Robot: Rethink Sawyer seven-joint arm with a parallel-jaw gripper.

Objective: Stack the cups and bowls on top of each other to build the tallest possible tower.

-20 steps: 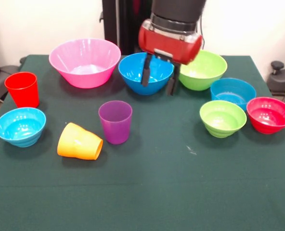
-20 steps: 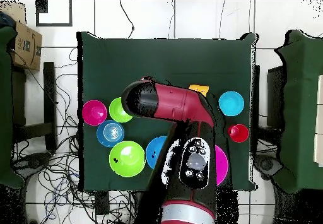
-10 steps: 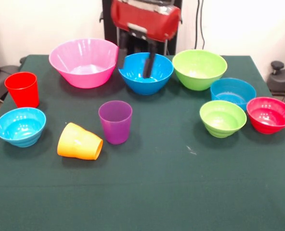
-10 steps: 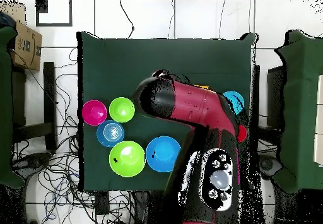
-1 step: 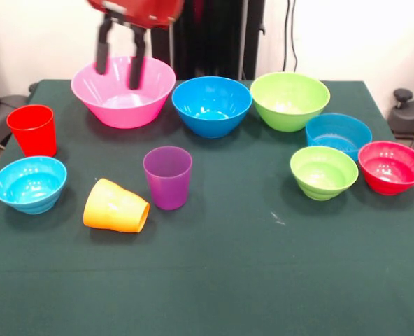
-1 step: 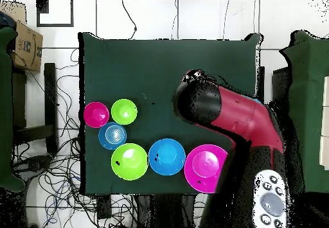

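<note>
Big pink bowl [image 5: 123, 91] now behind jaws, parted and empty, no longer in front of blue bowl [image 5: 212, 105]

We see glossy plastic throughout the tableware: the big pink bowl [image 5: 123, 89] carries bright highlights on its smooth inner wall, as do the mid-sized blue bowl [image 5: 212, 105] and the mid-sized green bowl [image 5: 290, 100]. The small green bowl [image 5: 323, 172] and the light blue bowl [image 5: 29, 184] show ridged, stepped sides under the same shine. The purple cup [image 5: 168, 177] looks slightly translucent; the orange cup [image 5: 115, 206] and red cup [image 5: 32, 129] look opaque and smooth. We read the table cover [image 5: 263, 280] as matt green cloth with a few pale flecks. The gripper [image 5: 118, 56] has a shiny red housing and dull black fingers [image 5: 133, 66]
</note>
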